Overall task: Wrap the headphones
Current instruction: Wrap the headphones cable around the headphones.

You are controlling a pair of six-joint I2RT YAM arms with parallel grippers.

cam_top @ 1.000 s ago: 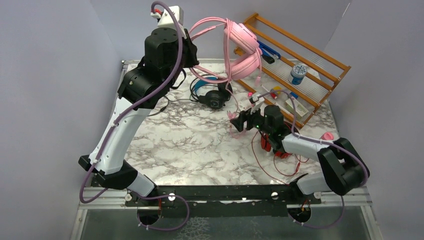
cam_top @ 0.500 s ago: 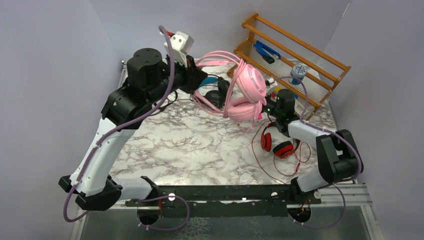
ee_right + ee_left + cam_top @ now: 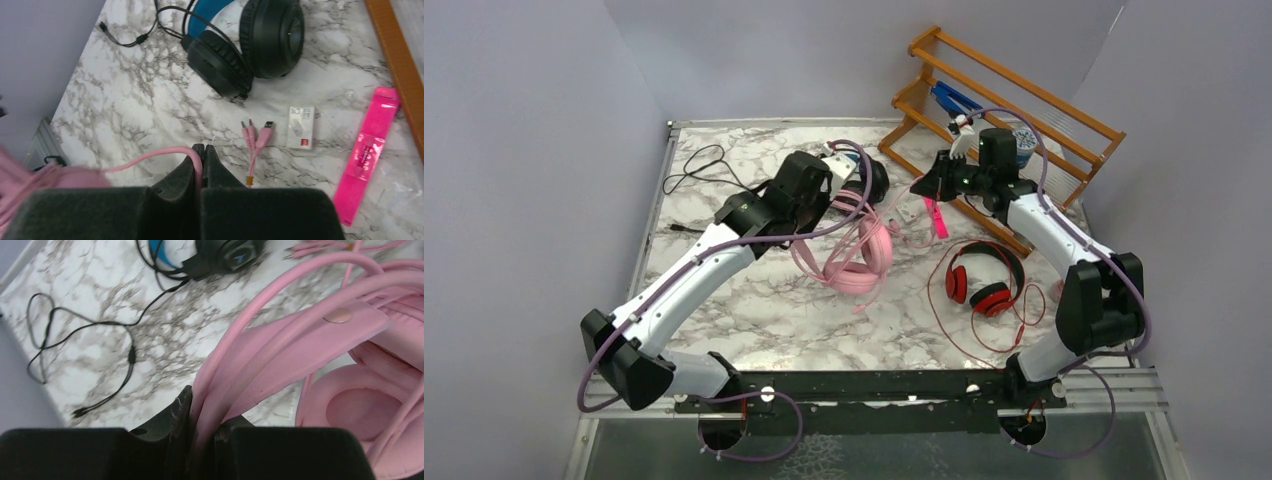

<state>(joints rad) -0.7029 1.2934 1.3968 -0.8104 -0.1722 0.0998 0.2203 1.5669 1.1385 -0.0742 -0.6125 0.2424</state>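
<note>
The pink headphones (image 3: 861, 258) hang over mid-table, and my left gripper (image 3: 202, 410) is shut on their headband (image 3: 300, 335); in the top view that gripper (image 3: 816, 212) sits well above the table. Close to the rack, my right gripper (image 3: 927, 188) is shut on the thin pink cable (image 3: 150, 157), above its plugs (image 3: 256, 134). The black headphones with a blue headband (image 3: 250, 45) lie behind, partly hidden by the left arm in the top view (image 3: 872, 180). Off to the right, the red headphones (image 3: 984, 285) rest on the table with their red cable looped around them.
A wooden rack (image 3: 1024, 110) holding small items stands at the back right. A pink packet (image 3: 367, 150) and a small white box (image 3: 301, 127) lie near it. The black cable (image 3: 699, 165) trails to the back left corner.
The left arm came down from high up and brought the pink headphones closer to the table. The right gripper moved back toward the rack and shut on the pink cable.
</note>
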